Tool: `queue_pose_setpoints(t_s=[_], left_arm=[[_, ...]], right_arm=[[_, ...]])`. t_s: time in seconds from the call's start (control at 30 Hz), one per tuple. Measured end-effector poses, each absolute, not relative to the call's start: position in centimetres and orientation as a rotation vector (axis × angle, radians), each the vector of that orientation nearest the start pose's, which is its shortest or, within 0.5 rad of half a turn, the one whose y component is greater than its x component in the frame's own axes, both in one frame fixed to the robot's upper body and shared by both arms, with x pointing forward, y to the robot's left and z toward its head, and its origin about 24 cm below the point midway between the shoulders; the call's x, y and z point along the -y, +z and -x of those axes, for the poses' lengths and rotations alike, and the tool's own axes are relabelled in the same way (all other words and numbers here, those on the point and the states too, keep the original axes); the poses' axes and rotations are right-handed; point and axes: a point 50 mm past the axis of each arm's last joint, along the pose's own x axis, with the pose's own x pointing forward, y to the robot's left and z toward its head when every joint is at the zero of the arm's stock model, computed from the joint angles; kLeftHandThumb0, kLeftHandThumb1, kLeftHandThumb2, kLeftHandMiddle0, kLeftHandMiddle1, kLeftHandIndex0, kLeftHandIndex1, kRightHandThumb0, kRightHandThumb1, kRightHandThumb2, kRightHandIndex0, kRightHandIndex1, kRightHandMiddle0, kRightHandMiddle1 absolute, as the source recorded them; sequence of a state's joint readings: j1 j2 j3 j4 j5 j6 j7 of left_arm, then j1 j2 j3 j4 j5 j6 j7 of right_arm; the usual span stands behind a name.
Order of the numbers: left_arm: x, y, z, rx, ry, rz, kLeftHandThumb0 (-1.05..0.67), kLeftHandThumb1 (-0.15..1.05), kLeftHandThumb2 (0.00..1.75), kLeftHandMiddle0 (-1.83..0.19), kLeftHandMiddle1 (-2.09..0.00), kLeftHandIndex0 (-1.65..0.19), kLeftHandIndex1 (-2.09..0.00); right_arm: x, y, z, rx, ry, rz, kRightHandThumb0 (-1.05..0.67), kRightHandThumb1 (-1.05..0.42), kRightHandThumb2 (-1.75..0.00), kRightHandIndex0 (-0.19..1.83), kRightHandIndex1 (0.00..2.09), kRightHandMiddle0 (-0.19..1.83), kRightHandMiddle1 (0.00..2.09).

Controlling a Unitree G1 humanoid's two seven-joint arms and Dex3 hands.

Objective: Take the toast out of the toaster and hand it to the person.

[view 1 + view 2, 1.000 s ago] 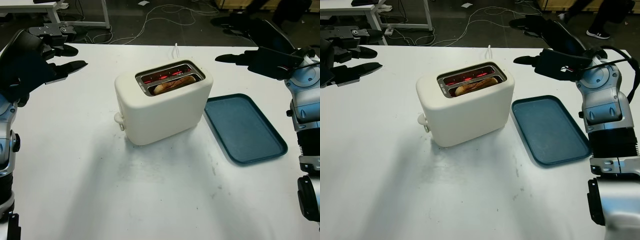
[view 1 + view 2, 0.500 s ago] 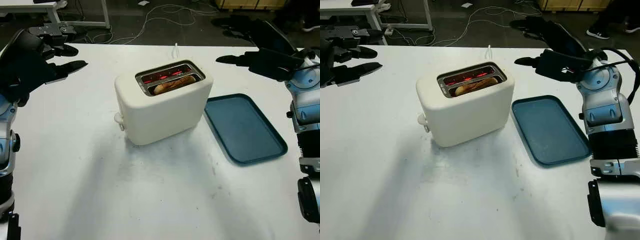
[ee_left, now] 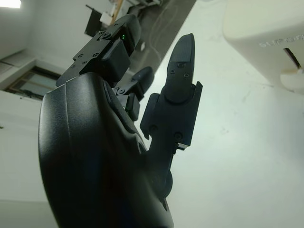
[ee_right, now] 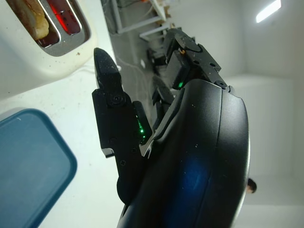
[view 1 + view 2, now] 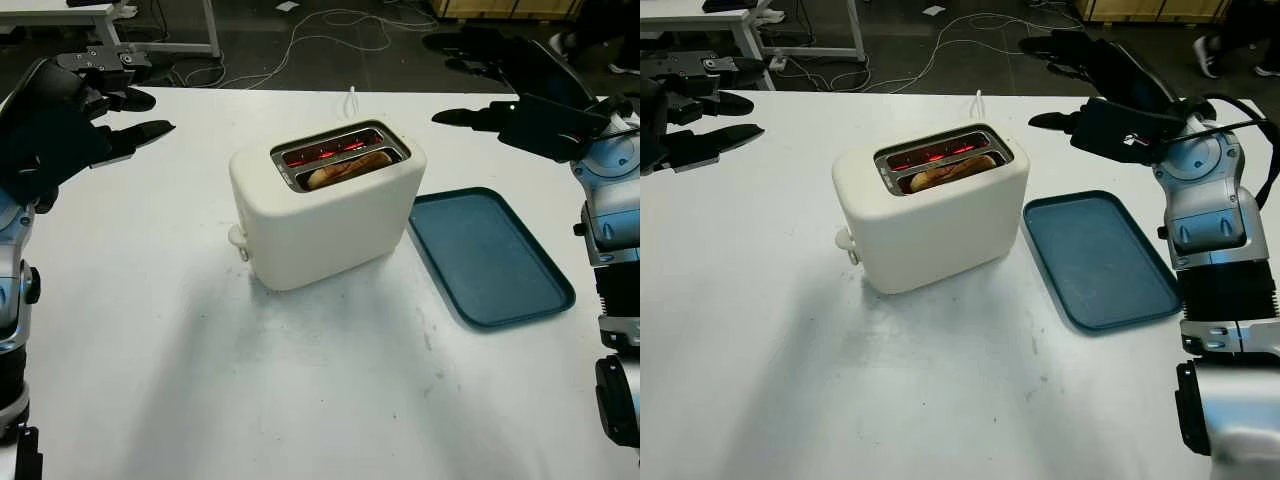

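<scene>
- Head camera: a browned slice of toast (image 5: 348, 166) sits low in the near slot of the cream plastic toaster (image 5: 325, 215), elements glowing red. It looks light, stiff and crumbly, so I'd pinch its top edge gently.
- Left wrist: the left hand (image 3: 142, 123) is open, holding nothing, above the white table (image 5: 300, 380).
- Right wrist: the right hand (image 4: 156, 123) hovers open beyond the blue-green plastic tray (image 4: 28, 166), empty.
</scene>
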State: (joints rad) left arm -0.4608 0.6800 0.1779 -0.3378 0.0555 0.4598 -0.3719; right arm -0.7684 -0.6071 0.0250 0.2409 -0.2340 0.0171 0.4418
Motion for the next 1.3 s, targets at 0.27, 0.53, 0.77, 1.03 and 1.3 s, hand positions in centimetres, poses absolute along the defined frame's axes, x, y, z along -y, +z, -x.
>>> queue_pose_setpoints(t_s=[0.27, 0.53, 0.77, 1.03, 1.3], left_arm=[[-23.44, 25.06, -28.43, 0.285, -0.086, -0.715, -0.34, 0.92, 0.15, -0.31, -0.72, -0.60, -0.03], [-23.48, 25.02, -28.42, 0.280, -0.079, -0.706, -0.33, 0.92, 0.15, -0.29, -0.71, -0.59, -0.02], [-23.50, 25.03, -28.42, 0.280, -0.078, -0.705, -0.34, 0.92, 0.15, -0.30, -0.73, -0.60, -0.03], [-23.52, 25.02, -28.42, 0.280, -0.078, -0.705, -0.36, 0.92, 0.14, -0.31, -0.73, -0.60, -0.03], [-23.52, 25.02, -28.43, 0.279, -0.078, -0.705, -0.34, 0.92, 0.14, -0.32, -0.74, -0.60, -0.03]], right_arm=[[20.60, 24.12, -35.31, 0.327, 0.272, 0.898, -0.23, -0.92, -0.03, 0.34, 0.24, 0.43, 0.03], [20.59, 24.07, -35.16, 0.311, 0.266, 0.888, -0.20, -0.92, -0.04, 0.31, 0.19, 0.42, 0.02], [20.60, 23.98, -35.14, 0.311, 0.269, 0.881, -0.21, -0.92, -0.03, 0.33, 0.18, 0.42, 0.02], [20.60, 23.97, -35.14, 0.310, 0.269, 0.881, -0.21, -0.92, -0.03, 0.35, 0.17, 0.42, 0.01], [20.59, 23.99, -35.12, 0.309, 0.268, 0.881, -0.20, -0.92, -0.03, 0.37, 0.15, 0.43, 0.01]])
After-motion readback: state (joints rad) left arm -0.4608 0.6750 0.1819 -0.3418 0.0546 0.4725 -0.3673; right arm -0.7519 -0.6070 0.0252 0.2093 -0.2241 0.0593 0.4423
